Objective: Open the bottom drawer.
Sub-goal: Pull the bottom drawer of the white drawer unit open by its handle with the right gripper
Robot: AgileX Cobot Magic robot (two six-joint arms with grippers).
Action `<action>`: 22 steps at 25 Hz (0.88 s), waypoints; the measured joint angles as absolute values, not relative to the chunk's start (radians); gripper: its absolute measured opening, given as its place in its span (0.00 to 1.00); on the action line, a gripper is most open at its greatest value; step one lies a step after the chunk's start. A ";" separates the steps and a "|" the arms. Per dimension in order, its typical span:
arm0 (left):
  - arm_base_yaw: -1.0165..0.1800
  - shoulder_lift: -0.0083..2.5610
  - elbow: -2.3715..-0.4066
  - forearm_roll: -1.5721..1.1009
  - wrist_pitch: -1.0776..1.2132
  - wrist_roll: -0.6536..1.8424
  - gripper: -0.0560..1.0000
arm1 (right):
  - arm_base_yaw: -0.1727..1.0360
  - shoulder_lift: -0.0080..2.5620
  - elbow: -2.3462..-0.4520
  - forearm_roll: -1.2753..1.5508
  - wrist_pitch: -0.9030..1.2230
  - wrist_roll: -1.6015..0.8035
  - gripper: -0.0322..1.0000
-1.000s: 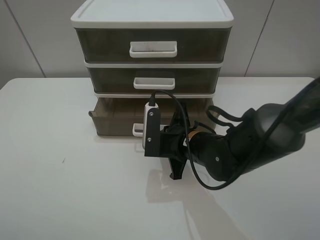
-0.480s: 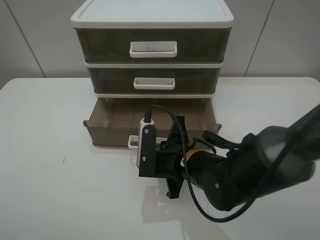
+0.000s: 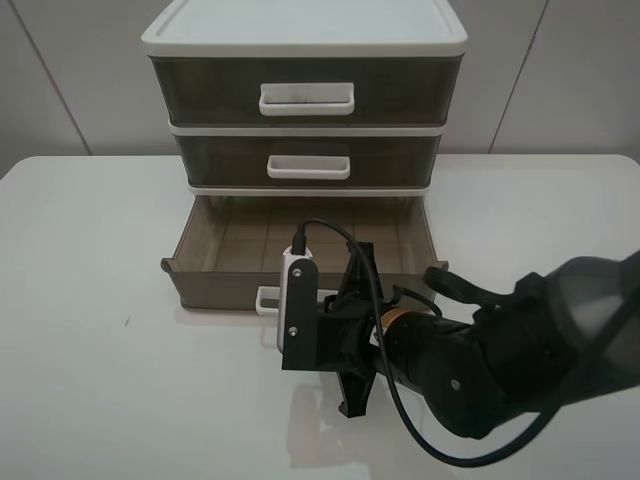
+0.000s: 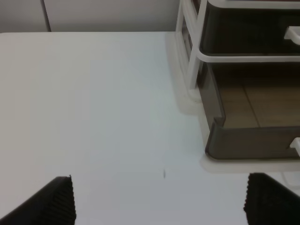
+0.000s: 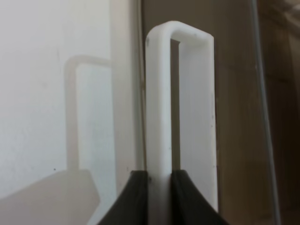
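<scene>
One drawer, the bottom drawer (image 3: 215,288), juts from its cabinet (image 3: 300,40) toward the near edge of the counter (image 3: 90,350). The right gripper (image 5: 159,177) is clamped on its white handle (image 5: 157,93). The cabinet stands midway along the counter's far edge. The left gripper (image 4: 164,199) hangs over the counter, fingers wide apart.

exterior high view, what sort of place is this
Most likely a robotics lab or test bench: a white table, a plain panelled wall, a lone three-drawer plastic organiser, and a robot's right claw shut on the bottom drawer by its handle.
</scene>
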State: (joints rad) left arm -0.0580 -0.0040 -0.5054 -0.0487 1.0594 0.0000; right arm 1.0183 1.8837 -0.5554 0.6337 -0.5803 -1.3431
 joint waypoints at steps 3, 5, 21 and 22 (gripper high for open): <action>-0.058 -0.004 -0.505 -0.049 1.059 0.000 0.76 | 1.018 1.884 -0.555 0.634 -0.579 -1.343 0.14; -0.058 -0.004 -0.505 -0.049 1.059 0.000 0.76 | 1.018 1.884 -0.555 0.634 -0.579 -1.343 0.14; -0.058 -0.004 -0.505 -0.049 1.059 0.000 0.76 | 1.020 1.749 -0.553 0.658 -0.378 -1.347 0.56; -0.058 -0.004 -0.505 -0.049 1.059 0.000 0.76 | 1.020 1.718 -0.553 0.679 -0.343 -1.347 0.58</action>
State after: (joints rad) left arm -0.0580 -0.0040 -0.5054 -0.0487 1.0594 0.0000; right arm 1.0202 1.7178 -0.5526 0.6789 -0.3429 -1.3465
